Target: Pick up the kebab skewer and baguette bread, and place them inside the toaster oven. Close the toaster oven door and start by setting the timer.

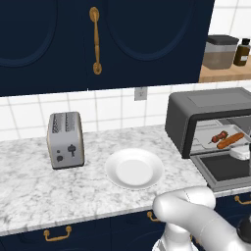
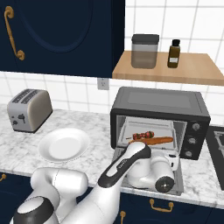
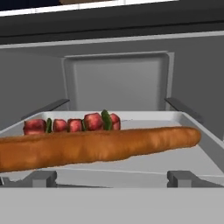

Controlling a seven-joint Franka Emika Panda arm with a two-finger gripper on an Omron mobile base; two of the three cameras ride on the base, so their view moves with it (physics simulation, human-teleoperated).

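Orange-brown baguette bread (image 3: 100,146) lies inside the boxy dark grey toaster oven (image 2: 159,105), just before the red-chunked kebab skewer (image 3: 72,124). Two-finger gripper (image 3: 112,179) stands open (holding nothing), facing the oven's opening.

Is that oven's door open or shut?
Open: the toaster oven door lies flat, showing the baguette and skewer inside.
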